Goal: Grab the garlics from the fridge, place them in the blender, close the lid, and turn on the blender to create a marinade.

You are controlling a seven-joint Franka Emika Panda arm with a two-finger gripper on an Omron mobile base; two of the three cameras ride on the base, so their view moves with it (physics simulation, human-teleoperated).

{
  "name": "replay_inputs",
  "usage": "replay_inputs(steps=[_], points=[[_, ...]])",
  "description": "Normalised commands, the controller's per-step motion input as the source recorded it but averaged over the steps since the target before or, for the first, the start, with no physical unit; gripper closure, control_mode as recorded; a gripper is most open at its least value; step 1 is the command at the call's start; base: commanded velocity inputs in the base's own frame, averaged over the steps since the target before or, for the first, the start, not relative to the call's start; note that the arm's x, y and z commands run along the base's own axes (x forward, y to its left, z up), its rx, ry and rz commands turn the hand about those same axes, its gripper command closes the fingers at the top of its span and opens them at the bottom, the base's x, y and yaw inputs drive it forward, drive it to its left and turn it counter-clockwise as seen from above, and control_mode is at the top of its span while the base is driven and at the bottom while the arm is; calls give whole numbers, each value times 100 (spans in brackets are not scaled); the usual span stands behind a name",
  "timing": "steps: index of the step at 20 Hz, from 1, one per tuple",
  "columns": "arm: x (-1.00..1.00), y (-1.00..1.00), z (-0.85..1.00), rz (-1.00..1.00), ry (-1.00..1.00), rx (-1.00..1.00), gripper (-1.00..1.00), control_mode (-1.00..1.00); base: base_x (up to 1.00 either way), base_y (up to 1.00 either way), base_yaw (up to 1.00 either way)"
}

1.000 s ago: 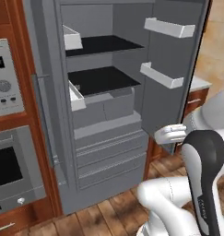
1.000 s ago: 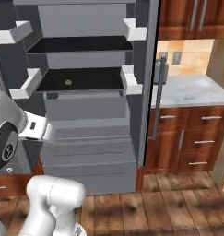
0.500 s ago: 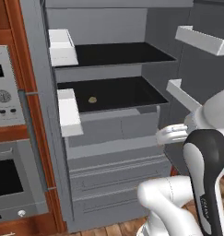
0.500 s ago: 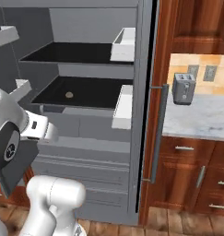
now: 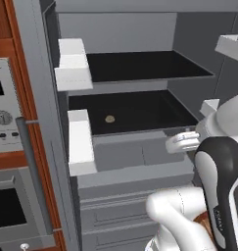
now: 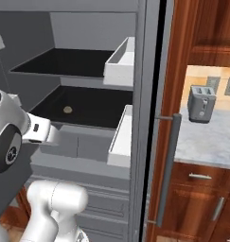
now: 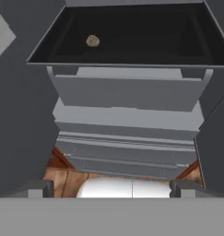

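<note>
The fridge (image 5: 42,98) stands open in front of me. A garlic (image 5: 109,118), a small tan bulb, lies alone on the lower dark shelf (image 5: 140,110), left of its middle. It also shows as the garlic (image 6: 67,109) and, toward the upper left of the hand view, as the garlic (image 7: 92,41). My gripper (image 5: 175,143) hangs in front of the shelf's front edge, lower than the garlic and to its right, apart from it. The gripper (image 7: 111,188) is open, its fingertips (image 7: 39,186) wide apart with nothing between them. The blender and the lid are out of view.
White door bins (image 5: 74,63) line the left door and more bins (image 6: 120,59) the right. Grey drawers (image 7: 127,92) sit below the lower shelf. An oven panel (image 5: 3,117) is at left. A toaster (image 6: 200,103) stands on the counter at right.
The base has driven closer to the fridge, so the shelves and the garlic now look larger and nearer. The gripper has stayed open.
</note>
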Motion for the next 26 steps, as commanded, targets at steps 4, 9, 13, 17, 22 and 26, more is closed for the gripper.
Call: replay_inputs(steps=[4, 9, 13, 17, 22, 26], points=[[0, 0, 0, 0, 0, 0, -100, 100, 40, 38, 2], [0, 0, 0, 0, 0, 0, -100, 100, 69, 13, 7], [0, 0, 0, 0, 0, 0, -100, 100, 38, 6, 10], [60, 18, -10, 4, 0, 0, -100, -100, 9, 6, 2], [100, 27, -27, 8, 3, 2, -100, -100, 0, 0, 0], [98, 53, -61, 6, 6, 0, -100, -100, 0, 0, 0]])
